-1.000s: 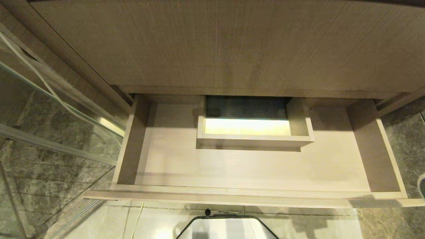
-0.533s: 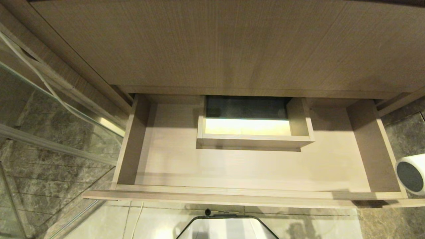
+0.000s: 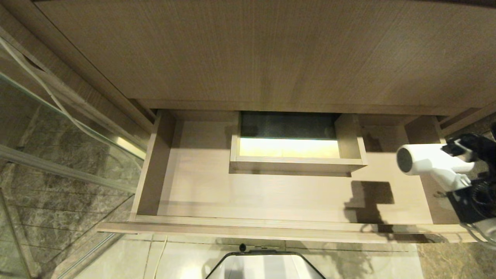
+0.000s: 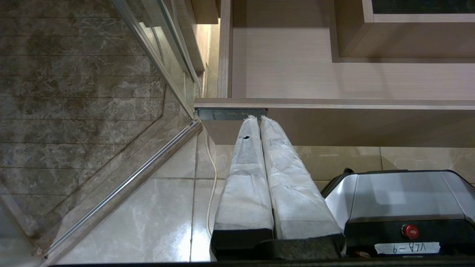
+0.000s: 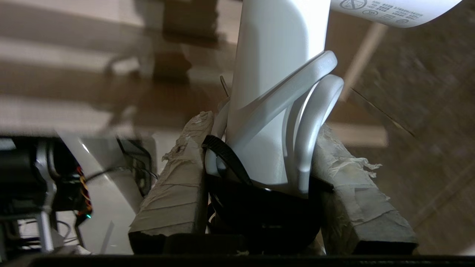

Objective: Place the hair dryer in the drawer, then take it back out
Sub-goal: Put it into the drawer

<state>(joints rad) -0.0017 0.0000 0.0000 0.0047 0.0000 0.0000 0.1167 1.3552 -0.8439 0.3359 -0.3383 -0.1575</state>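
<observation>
The drawer (image 3: 201,193) stands pulled out across the middle of the head view, its floor bare, with a boxed cut-out (image 3: 296,153) at its back centre. At the right edge of that view the dryer (image 3: 428,162) hangs in the air above the drawer's right wall, barrel lying level with its dark round end facing left, toward the drawer's inside. Its shadow falls on the drawer floor in the lower right. The right gripper (image 3: 461,190) enters from the right edge, dark and partly cut off by the frame.

In the right wrist view the right gripper (image 5: 259,163) clamps the dryer's (image 5: 276,74) white handle between its two tape-wrapped fingers (image 5: 178,185), with loops of white cord (image 5: 315,111) and a black tie (image 5: 226,157) pressed alongside.

The left gripper (image 4: 258,118), seen in its wrist view, rests with its wrapped fingers pressed together, tips at the drawer's (image 4: 334,122) front panel near the centre of the frame, above the tiled floor (image 4: 148,207).
</observation>
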